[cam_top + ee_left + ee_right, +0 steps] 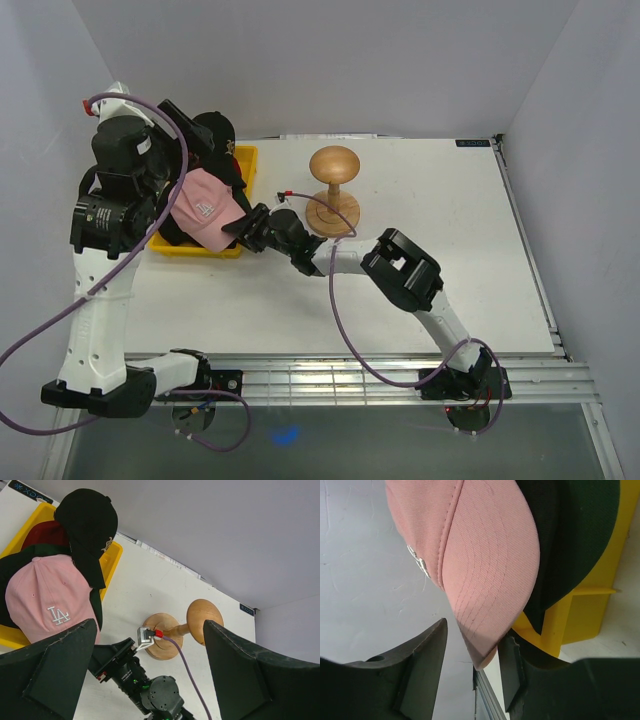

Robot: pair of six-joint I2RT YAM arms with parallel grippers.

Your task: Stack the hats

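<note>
A pile of hats fills the yellow tray. A pink cap with a white logo lies on top at the front. A black cap sits upright behind it, and a red cap shows beneath. A dark green cap lies under the pink one. My right gripper straddles the tip of the pink cap's brim. One finger touches the brim and a gap remains at the other. My left gripper hangs wide open above the tray, holding nothing.
A mushroom-shaped wooden stand rises just right of the tray, close behind my right wrist. The right arm's purple cable runs past its base. Walls close in on the left and at the back.
</note>
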